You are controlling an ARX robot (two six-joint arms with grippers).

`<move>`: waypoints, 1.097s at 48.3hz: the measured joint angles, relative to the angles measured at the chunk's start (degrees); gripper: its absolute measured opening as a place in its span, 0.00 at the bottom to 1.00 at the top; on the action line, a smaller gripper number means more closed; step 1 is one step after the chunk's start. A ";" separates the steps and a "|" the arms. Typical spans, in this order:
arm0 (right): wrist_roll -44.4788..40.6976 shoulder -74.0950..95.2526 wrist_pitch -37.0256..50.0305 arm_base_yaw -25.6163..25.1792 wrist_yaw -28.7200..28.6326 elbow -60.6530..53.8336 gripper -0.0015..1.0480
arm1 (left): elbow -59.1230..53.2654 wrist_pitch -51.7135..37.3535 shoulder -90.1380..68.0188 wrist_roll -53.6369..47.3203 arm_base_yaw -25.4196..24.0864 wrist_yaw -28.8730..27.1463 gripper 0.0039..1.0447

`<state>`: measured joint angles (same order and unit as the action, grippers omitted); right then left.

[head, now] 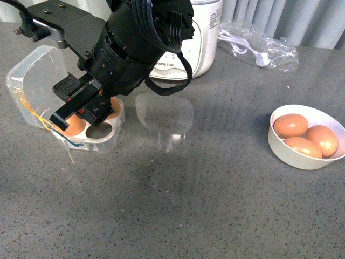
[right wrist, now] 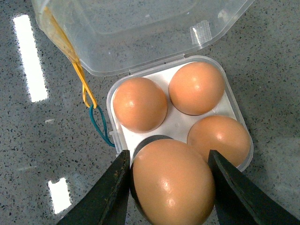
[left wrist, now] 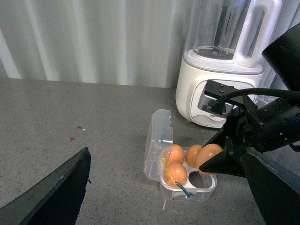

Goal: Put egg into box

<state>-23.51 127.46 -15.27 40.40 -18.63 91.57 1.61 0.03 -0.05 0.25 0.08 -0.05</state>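
- A grey speckled stone table (head: 205, 205) is carrying everything.
- A black jointed right arm (head: 135, 43) is reaching across to the robot's left side, over the box.
- A white blender with a clear jug (left wrist: 220, 79) is standing just behind the box.
- A small clear plastic four-cup box (right wrist: 233, 101) is sitting with its hinged lid lying open. Three orange-brown boxed eggs (right wrist: 139, 104) are filling three cups of its white tray.
- A round white bowl (head: 291, 154) is sitting well apart on the right, holding three more brown eggs (head: 291, 125).
- A crumpled clear plastic bag (head: 259, 46) is lying near the back edge.
- The right gripper (right wrist: 169, 161) is clamping a smooth orange-brown oval egg (right wrist: 172, 187) between its dark fingers, directly over the one empty cup. I cannot tell whether the egg is touching the tray.
- The left gripper (left wrist: 165, 154) is hanging with its fingers (left wrist: 61, 192) spread wide, grasping nothing.
- A yellow string (right wrist: 77, 70) and a blue string (right wrist: 101, 126) are trailing from the lid.
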 joint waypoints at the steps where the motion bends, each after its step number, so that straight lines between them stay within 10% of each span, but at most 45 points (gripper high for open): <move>1: 0.04 0.04 -0.28 0.00 0.07 0.11 0.41 | 0.00 0.00 0.00 0.02 0.00 0.00 0.94; 24: 0.85 -1.97 2.62 -0.04 3.08 -1.68 0.95 | 0.00 0.00 0.00 0.00 0.00 0.00 0.94; 32: 8.31 -11.72 10.43 -1.68 9.11 -9.29 0.93 | 0.00 0.00 0.00 0.00 0.00 0.00 0.94; 40: 9.88 -22.23 24.22 -4.98 29.92 -23.17 0.93 | 0.00 0.00 -0.02 0.02 0.00 0.00 0.94; 45: 18.21 -24.72 56.11 -7.17 48.72 -39.43 0.72 | 0.00 0.00 0.02 0.00 0.00 0.15 0.94; 53: 21.73 -34.56 71.95 -12.24 45.79 -55.21 0.48 | 0.00 0.00 0.02 0.00 0.00 -0.17 0.94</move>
<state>-1.78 92.90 56.69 28.16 27.16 36.36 1.61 0.03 -0.03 0.25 0.08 -0.23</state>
